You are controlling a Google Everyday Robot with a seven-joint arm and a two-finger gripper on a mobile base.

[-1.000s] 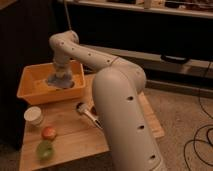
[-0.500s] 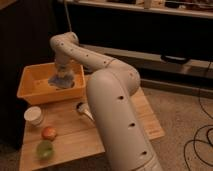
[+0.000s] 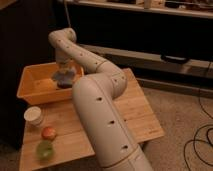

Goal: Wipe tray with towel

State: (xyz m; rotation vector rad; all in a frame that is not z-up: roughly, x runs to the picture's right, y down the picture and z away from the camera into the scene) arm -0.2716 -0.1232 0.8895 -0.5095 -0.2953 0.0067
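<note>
The orange-yellow tray (image 3: 31,89) stands at the back left of the wooden table. My gripper (image 3: 64,73) reaches down into its right half from above, with the white arm curving over the table in front. The gripper is shut on the pale blue-grey towel (image 3: 63,79), which is bunched beneath it and rests on the tray floor near the right wall. The towel hides the fingertips themselves.
On the table (image 3: 137,112) in front of the tray stand a small white cup (image 3: 34,115), a reddish-orange round thing (image 3: 48,133) and a green one (image 3: 45,149). A dark shelf unit runs behind. Cables (image 3: 200,145) lie on the floor at right.
The gripper and towel have slid a little toward the tray's far right corner. The arm's thick lower link has swung left.
</note>
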